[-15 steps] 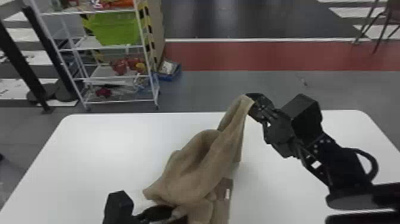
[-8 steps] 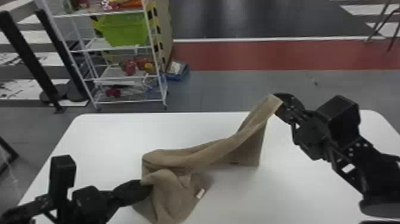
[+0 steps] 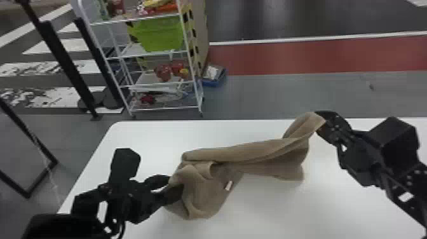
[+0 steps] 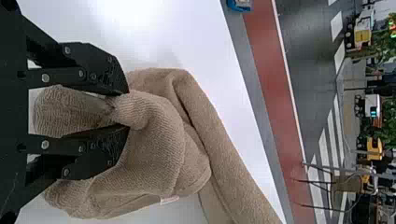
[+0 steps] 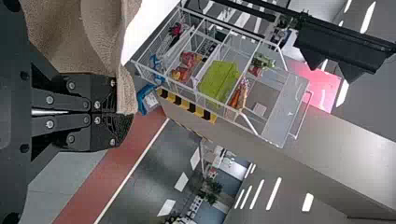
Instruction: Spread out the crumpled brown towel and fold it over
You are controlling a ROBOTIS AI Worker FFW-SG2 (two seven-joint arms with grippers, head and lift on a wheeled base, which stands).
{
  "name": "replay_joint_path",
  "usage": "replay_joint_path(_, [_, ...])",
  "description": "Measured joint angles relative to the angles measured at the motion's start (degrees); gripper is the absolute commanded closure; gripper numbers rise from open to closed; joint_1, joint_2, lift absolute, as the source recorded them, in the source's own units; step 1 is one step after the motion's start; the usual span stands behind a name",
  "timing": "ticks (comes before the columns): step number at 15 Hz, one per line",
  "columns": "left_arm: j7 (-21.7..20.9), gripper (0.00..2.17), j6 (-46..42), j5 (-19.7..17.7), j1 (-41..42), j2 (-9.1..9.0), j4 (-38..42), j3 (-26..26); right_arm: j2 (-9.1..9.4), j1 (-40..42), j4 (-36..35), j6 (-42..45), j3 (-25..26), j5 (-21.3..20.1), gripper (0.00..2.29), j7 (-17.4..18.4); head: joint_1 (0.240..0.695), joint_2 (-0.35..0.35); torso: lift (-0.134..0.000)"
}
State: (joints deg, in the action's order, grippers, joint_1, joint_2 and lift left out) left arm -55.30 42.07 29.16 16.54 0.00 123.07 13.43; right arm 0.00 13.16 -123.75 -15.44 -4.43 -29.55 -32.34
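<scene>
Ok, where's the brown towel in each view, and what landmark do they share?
Head view: towel, near the middle.
Left wrist view: towel, pinched in left gripper and beyond.
Right wrist view: towel, held by right gripper.
Shared landmark: red floor strip.

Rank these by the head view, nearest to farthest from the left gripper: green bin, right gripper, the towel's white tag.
1. White tag: on the towel, just right of the left gripper.
2. Right gripper: farther right.
3. Green bin: beyond the table.
</scene>
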Motion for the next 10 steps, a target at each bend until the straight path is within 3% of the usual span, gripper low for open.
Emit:
replay_joint_path(6, [4.7, 0.04, 3.7, -2.7, 5.9, 0.00, 8.3, -3.1, 0.00, -0.2, 0.5, -0.3, -1.6, -0.3, 2.15, 0.3, 0.695, 0.171, -0.122])
replay_joint_path(10, [6.5, 0.07, 3.6, -9.9, 9.6, 0.00, 12.3, -2.5, 0.00, -0.2, 0.5, -0.7, -2.1, -0.3, 2.15, 0.4, 0.695, 0.159, -0.122])
